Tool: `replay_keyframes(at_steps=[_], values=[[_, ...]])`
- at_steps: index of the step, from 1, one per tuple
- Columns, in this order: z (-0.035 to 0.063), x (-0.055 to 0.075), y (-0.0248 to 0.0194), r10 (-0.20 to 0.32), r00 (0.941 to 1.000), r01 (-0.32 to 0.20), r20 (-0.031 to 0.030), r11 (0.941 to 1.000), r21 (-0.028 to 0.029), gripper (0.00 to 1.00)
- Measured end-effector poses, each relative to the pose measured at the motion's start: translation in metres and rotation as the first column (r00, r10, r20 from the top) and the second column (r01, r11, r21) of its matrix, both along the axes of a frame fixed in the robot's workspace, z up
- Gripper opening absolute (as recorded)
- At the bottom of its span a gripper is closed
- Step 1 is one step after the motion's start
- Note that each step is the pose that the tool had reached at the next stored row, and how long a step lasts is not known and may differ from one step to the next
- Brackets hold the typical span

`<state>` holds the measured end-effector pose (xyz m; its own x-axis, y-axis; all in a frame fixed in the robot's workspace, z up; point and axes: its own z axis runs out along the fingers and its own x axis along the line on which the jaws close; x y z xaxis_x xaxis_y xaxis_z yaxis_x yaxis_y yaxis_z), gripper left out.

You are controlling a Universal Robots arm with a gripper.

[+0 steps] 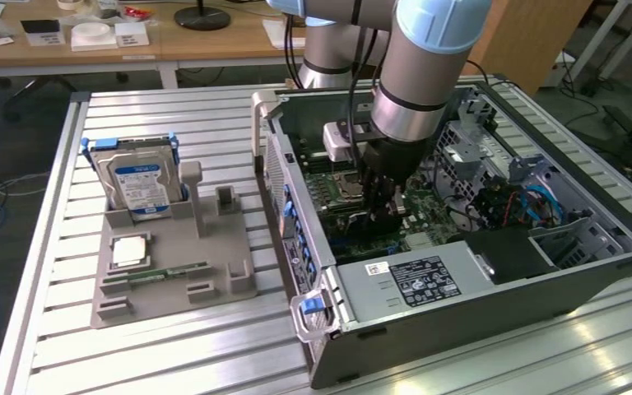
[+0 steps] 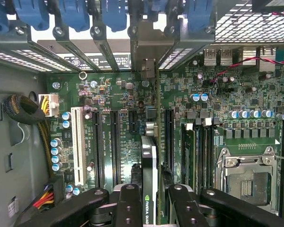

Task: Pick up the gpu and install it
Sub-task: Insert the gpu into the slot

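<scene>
On a slatted metal surface point(image 1: 195, 350), with wooden desks behind, we are working inside an open computer case point(image 1: 579, 263). Our hand point(image 2: 155, 208) is gripping the gpu point(image 2: 149, 175) edge-on above the motherboard point(image 2: 227, 94) slots. White lettering reading "NVIDIA QUAD" is showing on the card; a hard drive point(image 1: 141, 188) with a blue-white label is standing on the exterior view's left.

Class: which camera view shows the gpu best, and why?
The wrist view: the gpu stands edge-on between the gripper fingers above the motherboard slots. In the exterior view the arm and gripper hide most of it.
</scene>
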<state>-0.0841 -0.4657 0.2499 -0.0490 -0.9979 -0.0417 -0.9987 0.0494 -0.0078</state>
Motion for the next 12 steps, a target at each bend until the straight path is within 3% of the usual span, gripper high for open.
replay_keyframes(at_steps=[12], values=[[0.0000,-0.0013,0.0000,0.000,1.0000,0.000,0.0005,1.0000,0.0000,0.26]])
